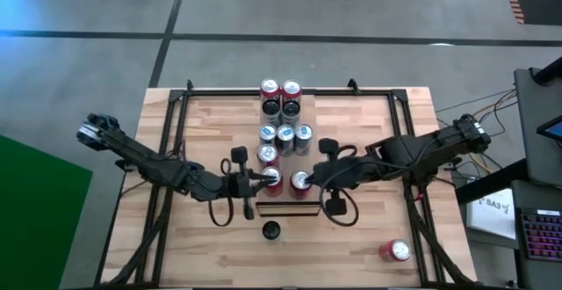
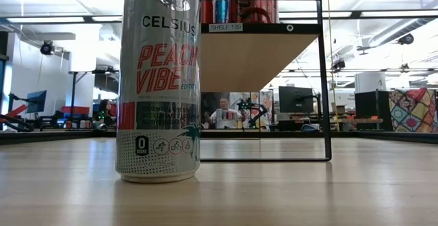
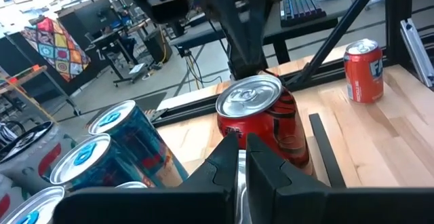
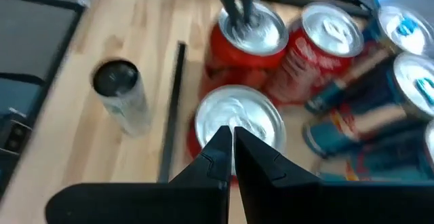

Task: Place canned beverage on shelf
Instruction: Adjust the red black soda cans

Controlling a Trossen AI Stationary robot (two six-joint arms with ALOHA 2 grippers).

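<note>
- High view: both arms reach in toward the middle of the table (image 1: 369, 237), where the shelf (image 1: 283, 209) stands, seen here as a long board under the cans, with a dark frame at its near end.
- The left tool (image 1: 260, 181) is over a red can (image 1: 273, 179) on the shelf; its fingers look nearly closed in the left wrist view, but I cannot tell whether they grip that can.
- The right tool (image 1: 309, 181) sits over a second red can (image 1: 300, 181), just beside the first one; the right wrist view shows its fingertips (image 4: 227, 142) close together above the silver lid, and whether they hold it cannot be told.
- On the shelf, toward its far end, a cluster of blue-topped cans (image 1: 285, 134) and dark-topped cans (image 1: 280, 108) runs in a line, ending in two red ones at the frame.
- A black-topped white can (image 1: 270, 230) stands alone in front of the shelf, near the near edge; the low view shows it labelled Celsius Peach Vibe.
- A further red can (image 1: 394, 251) stands well apart, by the near right corner.
</note>
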